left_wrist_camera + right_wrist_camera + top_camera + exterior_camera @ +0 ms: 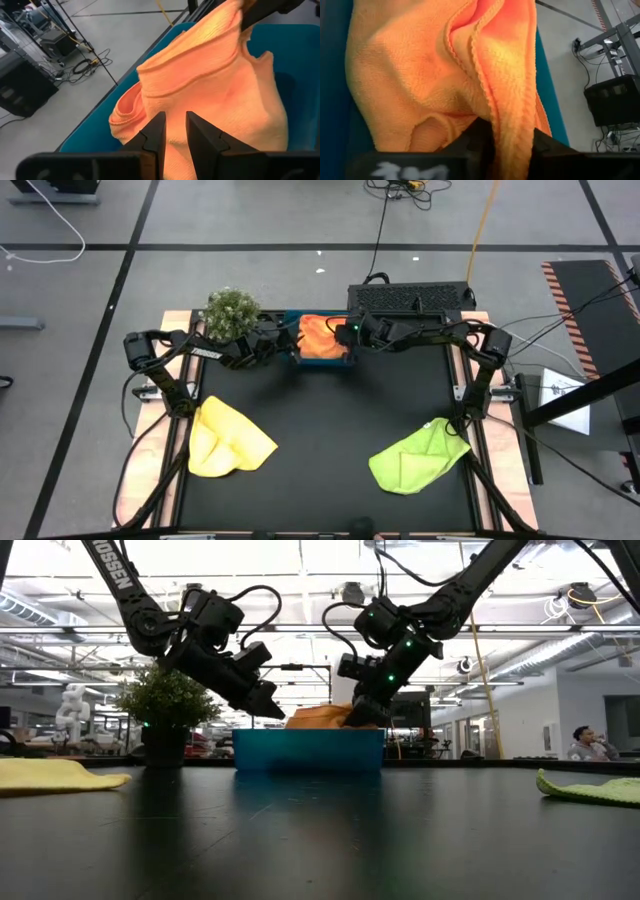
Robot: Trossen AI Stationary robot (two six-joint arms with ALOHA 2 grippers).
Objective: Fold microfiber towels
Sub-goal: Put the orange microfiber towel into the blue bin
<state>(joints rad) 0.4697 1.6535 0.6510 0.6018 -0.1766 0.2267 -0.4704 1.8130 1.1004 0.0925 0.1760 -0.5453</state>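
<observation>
While in tray (350, 361), orange towel (445, 75) fold sits between right fingers (540, 147).

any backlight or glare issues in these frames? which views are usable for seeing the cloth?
Low view: bright ceiling lights behind leave both arms near-silhouette; the glossy black tabletop mirrors the blue rectangular tray. High view: evenly lit, the matte black mat shows no glare. Left wrist view: the orange microfiber towel is clear and evenly lit. Right wrist view: towel fills the frame, weave sharp, the near fingers dark.

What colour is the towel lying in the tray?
Orange, inside the blue tray; the towel shows best in the left wrist view.
</observation>
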